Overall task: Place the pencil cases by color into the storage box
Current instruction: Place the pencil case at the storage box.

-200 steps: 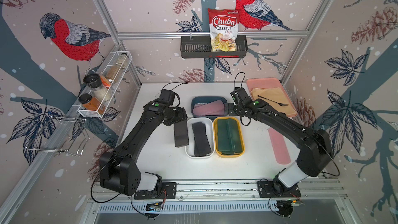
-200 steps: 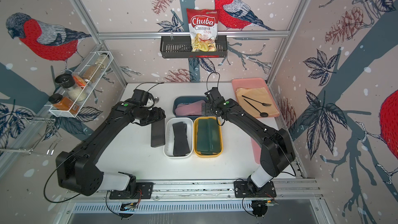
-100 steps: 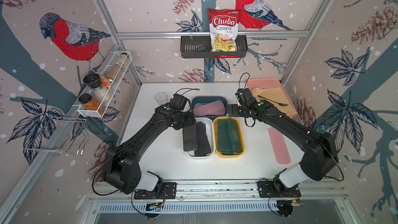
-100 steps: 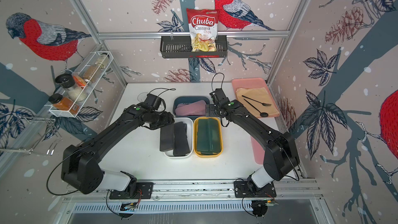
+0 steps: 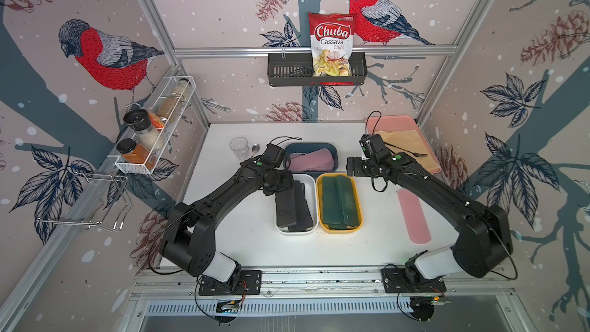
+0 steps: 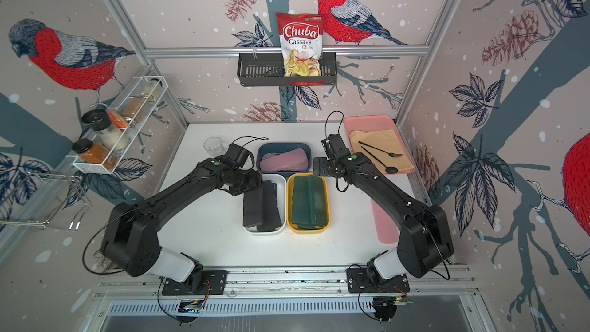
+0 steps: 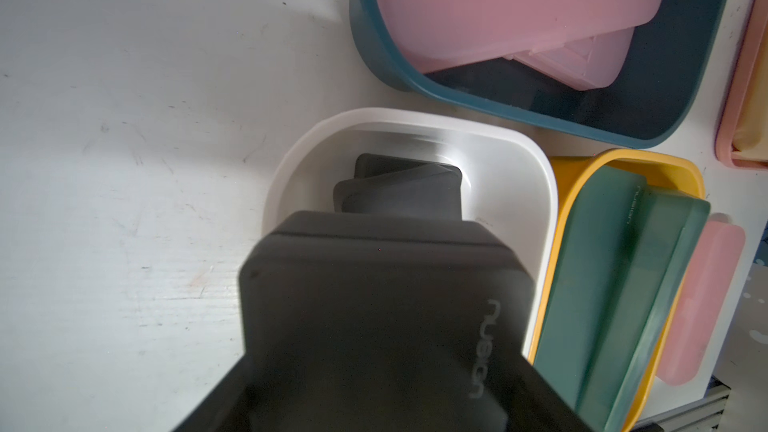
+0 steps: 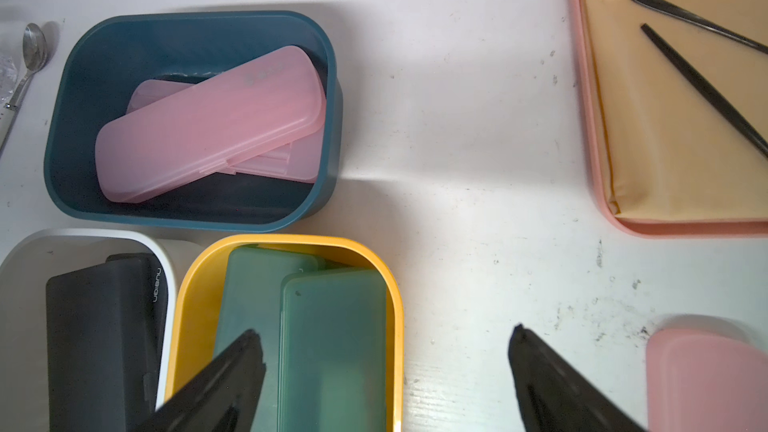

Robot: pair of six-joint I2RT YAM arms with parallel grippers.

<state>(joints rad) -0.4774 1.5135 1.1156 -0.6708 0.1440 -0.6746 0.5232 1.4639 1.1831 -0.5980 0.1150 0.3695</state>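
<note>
Left gripper (image 5: 277, 186) clenched on black pencil case (image 7: 382, 305), holding it lengthwise over white tub (image 5: 296, 232). Two more black cases (image 7: 399, 189) lie overlapped inside.

Yellow tub (image 5: 341, 230), touching white tub's side, holds stacked green cases (image 5: 338, 199). Blue tub (image 5: 309, 145), just behind the pair, holds two pink cases (image 8: 208, 126), the upper one askew.

Right gripper (image 8: 385, 334) released, jaws spread wide, nothing between them. It hangs over the table by the yellow tub's edge.

One pink case (image 5: 413, 215) lies alone on the table, beside the right arm. Pink tray (image 5: 376, 122) at the back corner holds black fork and spoon (image 6: 380, 150).
</note>
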